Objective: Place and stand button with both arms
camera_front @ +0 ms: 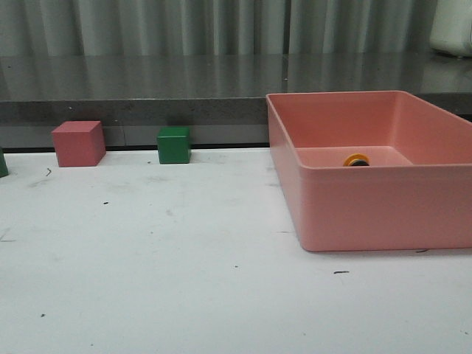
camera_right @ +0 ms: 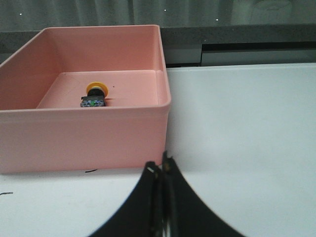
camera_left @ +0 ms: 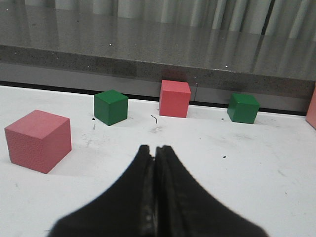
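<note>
The button, with yellow cap, black body and clear base, lies on its side on the floor of the pink bin. In the front view only its yellow cap and part of its black body show above the bin's front wall. My right gripper is shut and empty, over the white table just in front of the bin's near corner. My left gripper is shut and empty, over the table in front of the cubes. Neither arm shows in the front view.
Two pink cubes and two green cubes stand near the table's back edge; one pink cube and two green cubes, one of them cut off at the left edge, show in the front view. A grey ledge runs behind the table.
</note>
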